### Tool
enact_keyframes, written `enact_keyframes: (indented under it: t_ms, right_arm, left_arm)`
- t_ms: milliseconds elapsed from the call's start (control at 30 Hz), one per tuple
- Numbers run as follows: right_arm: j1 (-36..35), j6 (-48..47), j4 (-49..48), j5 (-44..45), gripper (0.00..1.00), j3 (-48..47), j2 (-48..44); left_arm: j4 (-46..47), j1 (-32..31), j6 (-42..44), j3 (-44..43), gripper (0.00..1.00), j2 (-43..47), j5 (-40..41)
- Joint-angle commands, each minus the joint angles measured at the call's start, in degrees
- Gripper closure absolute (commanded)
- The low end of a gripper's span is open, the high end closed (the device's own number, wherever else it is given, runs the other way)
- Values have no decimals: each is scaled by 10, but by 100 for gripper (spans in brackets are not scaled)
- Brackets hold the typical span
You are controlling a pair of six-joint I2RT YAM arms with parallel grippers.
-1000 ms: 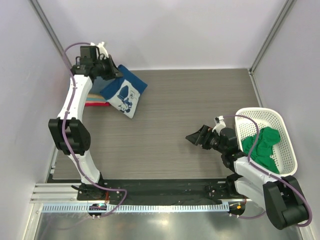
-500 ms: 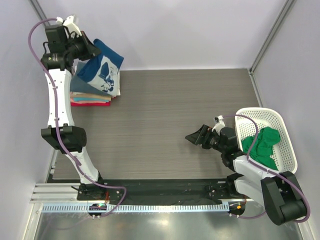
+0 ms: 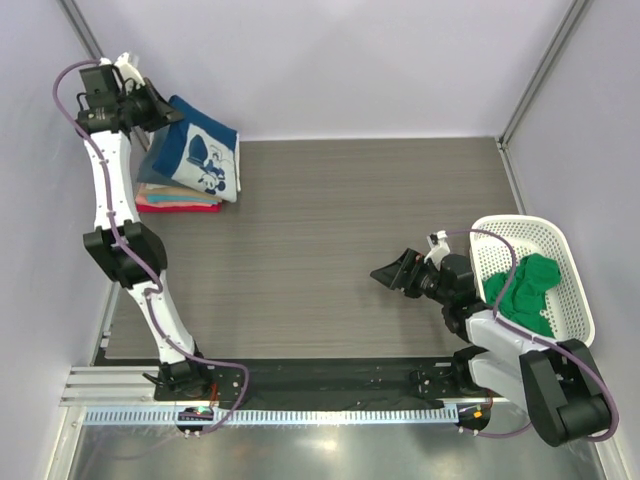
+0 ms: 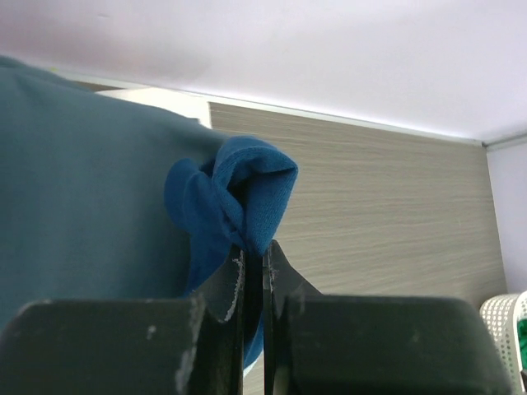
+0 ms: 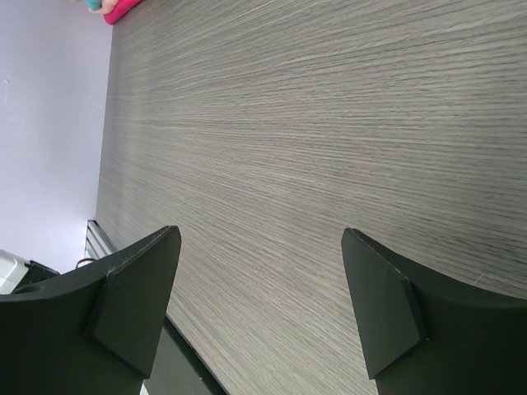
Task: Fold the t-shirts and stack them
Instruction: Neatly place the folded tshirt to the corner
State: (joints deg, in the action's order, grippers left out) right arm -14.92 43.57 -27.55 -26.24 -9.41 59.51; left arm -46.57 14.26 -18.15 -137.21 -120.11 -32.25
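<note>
A navy blue t-shirt [image 3: 205, 150] with a white cartoon print hangs folded over a stack of folded t-shirts [image 3: 178, 198] at the far left of the table. My left gripper [image 3: 168, 113] is shut on a bunched edge of the navy t-shirt [image 4: 235, 193], above the stack. The bright green t-shirt [image 3: 525, 290] lies crumpled in the white mesh basket [image 3: 565, 250] at the right. My right gripper [image 3: 392, 272] is open and empty over bare table, left of the basket; its fingers [image 5: 136, 296] show wide apart in the right wrist view.
The wooden tabletop [image 3: 340, 220] lies between the stack and the basket. Pale walls close in the back and both sides. A metal rail [image 3: 300, 410] runs along the near edge by the arm bases. A corner of the basket [image 4: 510, 329] shows in the left wrist view.
My left gripper carried the navy t-shirt from beside the stack up and left, then lowered it so it drapes on the stack. The right arm has not moved.
</note>
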Motion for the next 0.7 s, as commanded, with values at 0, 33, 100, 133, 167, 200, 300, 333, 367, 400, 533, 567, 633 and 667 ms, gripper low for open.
enact_keyframes:
  t_ms: [0,33,100,133,167,200,300,333,367,400,533,567,633,667]
  right_arm:
    - [3,1,-39,-7,15,-1,5]
    - [3,2,-40,-9,15,0,7]
    - [5,3,-44,-11,15,-1,9]
    - [5,4,-45,-13,15,-1,14]
    - [6,4,-50,-14,15,-1,16]
    - [6,5,-51,-14,15,-1,18]
    - [9,6,-55,-20,15,-2,25]
    - [9,6,-56,-21,15,-2,27]
    - [11,7,-58,-21,15,-3,30]
    - [11,8,-58,-23,15,-2,32]
    - [16,11,-64,-29,15,-4,43]
    - [19,11,-67,-30,15,-4,44]
    - [22,13,-70,-33,15,-4,51]
    - [23,15,-73,-36,15,-5,54]
  left_arm:
    - [32,28,-20,-50,100,-18,-36]
    - [35,36,-26,-56,100,-26,-36]
    - [47,43,-32,-62,100,-44,-33]
    - [54,44,-36,-60,100,-48,-32]
    - [67,45,-40,-56,100,-57,-27]
    - [73,45,-41,-56,100,-63,-25]
    - [100,47,-39,-58,100,-86,-2]
    - [110,48,-39,-56,100,-93,1]
    - [132,50,-43,-57,100,-98,12]
    - [145,54,-46,-57,100,-112,17]
    - [199,62,-62,-67,100,-150,43]
    - [215,63,-65,-72,100,-158,46]
    - [224,66,-68,-95,100,-185,55]
    - [226,66,-67,-111,100,-191,60]
